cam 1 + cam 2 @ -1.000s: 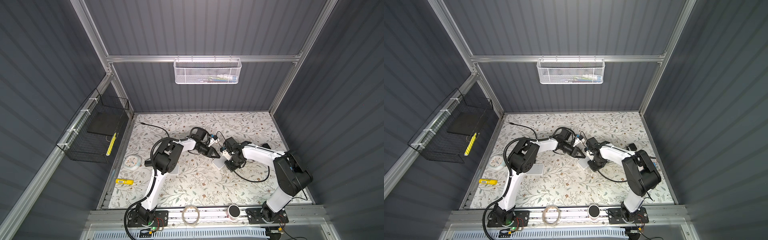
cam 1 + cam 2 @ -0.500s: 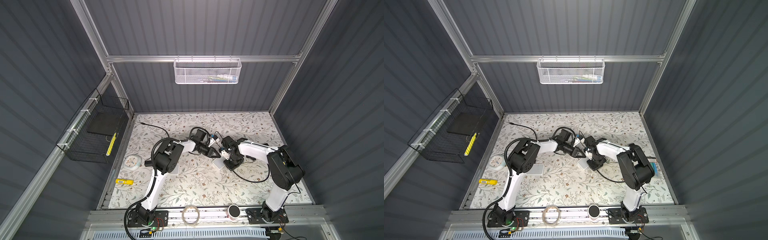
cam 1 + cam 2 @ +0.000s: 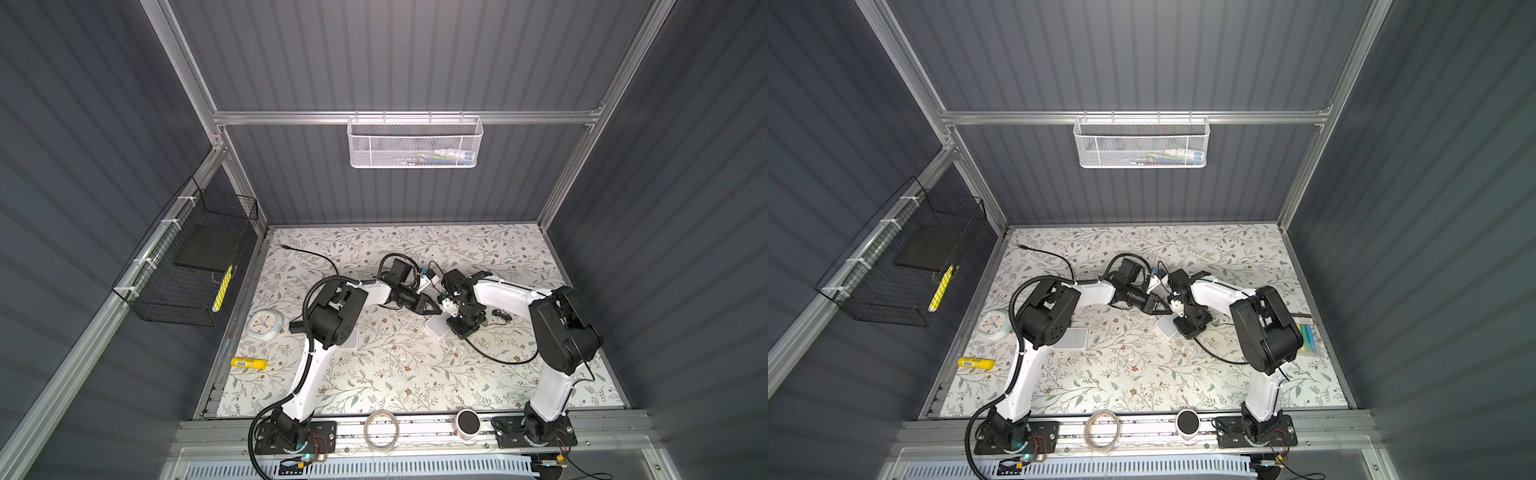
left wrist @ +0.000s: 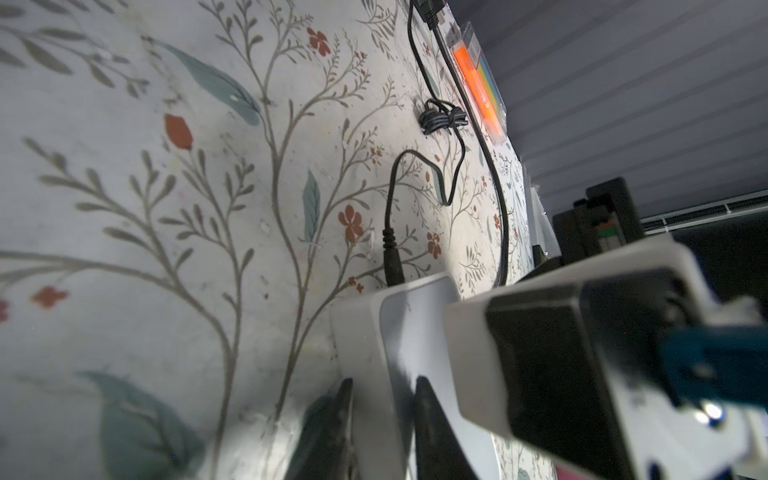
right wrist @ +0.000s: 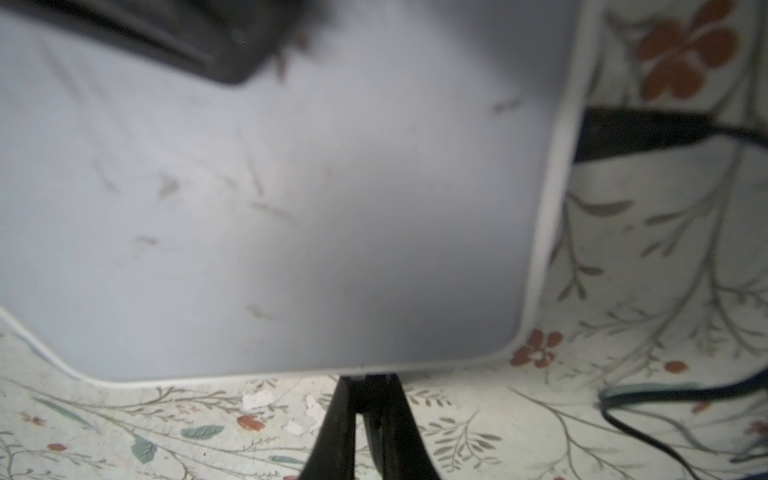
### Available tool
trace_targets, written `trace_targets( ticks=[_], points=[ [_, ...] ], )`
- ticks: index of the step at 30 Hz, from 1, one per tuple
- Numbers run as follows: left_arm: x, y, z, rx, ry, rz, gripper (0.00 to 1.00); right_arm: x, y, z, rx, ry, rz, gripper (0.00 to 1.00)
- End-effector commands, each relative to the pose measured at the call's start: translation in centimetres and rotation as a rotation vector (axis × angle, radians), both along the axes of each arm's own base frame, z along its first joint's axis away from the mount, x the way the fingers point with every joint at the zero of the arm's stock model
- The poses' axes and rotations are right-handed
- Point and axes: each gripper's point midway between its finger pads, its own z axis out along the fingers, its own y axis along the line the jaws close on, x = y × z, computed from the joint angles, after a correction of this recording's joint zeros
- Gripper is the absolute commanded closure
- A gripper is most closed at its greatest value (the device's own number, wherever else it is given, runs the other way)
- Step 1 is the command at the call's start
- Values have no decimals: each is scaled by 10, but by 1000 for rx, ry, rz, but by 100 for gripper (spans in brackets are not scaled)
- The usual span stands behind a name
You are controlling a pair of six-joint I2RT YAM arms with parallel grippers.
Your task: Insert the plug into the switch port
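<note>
the left gripper [image 4: 383, 382] is closing on the rim of the white switch [image 4: 409, 320], the right gripper [image 5: 366, 380] is holding a plug with its tips at another edge of it, and the black plug [image 4: 392, 266] is seen butted against the switch's side.

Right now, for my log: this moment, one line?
left gripper: closing on switch | right gripper: holding plug, at switch edge | plug: against switch

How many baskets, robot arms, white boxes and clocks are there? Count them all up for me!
Baskets: 2, the white basket and the black basket.
Robot arms: 2, the left arm and the right arm.
White boxes: 2, the white switch box and the spare white box.
Clocks: 1, the clock.
Total: 7.
</note>
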Motion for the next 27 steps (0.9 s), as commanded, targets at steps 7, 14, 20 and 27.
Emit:
trace_targets(
  ticks=[7, 14, 20, 27],
  points=[
    [-122, -8, -61, 158, 315, -206, 76, 148, 98, 87, 415, -599, 22, 100],
    [-124, -8, -62, 157, 319, -210, 77, 147, 101, 75, 436, -595, 28, 100],
    [-125, -8, -60, 151, 316, -214, 77, 148, 99, 61, 408, -570, 20, 100],
    [-129, -8, -60, 152, 318, -223, 77, 168, 105, 81, 403, -625, 66, 100]
  ],
)
